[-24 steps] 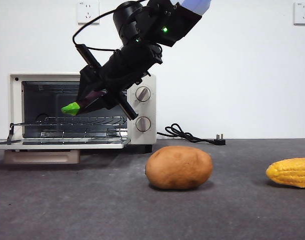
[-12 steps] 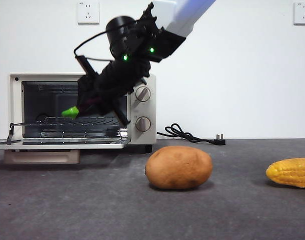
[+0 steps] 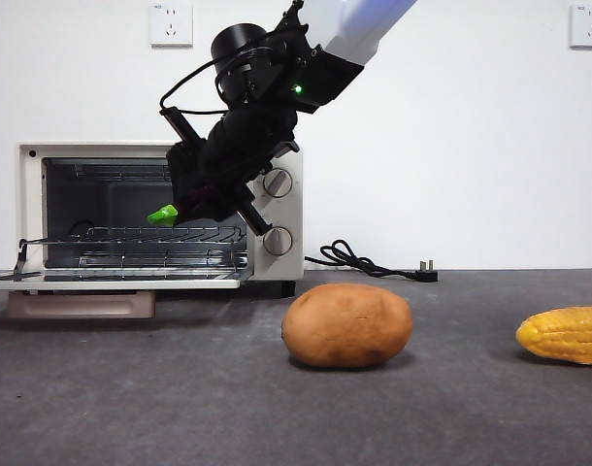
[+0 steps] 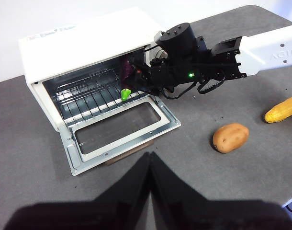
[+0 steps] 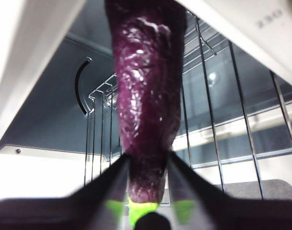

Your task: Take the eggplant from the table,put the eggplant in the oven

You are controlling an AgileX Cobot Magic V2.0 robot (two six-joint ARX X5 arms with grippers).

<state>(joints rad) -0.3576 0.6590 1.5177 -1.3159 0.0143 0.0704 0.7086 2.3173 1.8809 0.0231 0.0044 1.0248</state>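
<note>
The desk [image 3: 180, 408] carries the oven [image 3: 160, 209], whose door is folded down and whose rack is bare. At the oven's mouth, just above that rack, the right tool [image 3: 184, 209] pinches the eggplant [image 5: 143, 96], green stem cap pointing outward. The lift from the desk looks done; setting it on the rack and letting go remain. The left tool [image 4: 148, 167], pressed together, waits well back from the oven.

The oven [image 3: 277, 209] stands open, its door [image 4: 122, 132] lying flat in front of the mouth. The right hand [image 3: 194, 209] with the eggplant [image 5: 143, 110] fills the right part of the opening above the wire rack [image 3: 131, 236]; the left part looks free. On the worktop [image 3: 131, 388], a potato [image 3: 346, 325] and corn cob [image 3: 565, 335] lie well apart.
</note>
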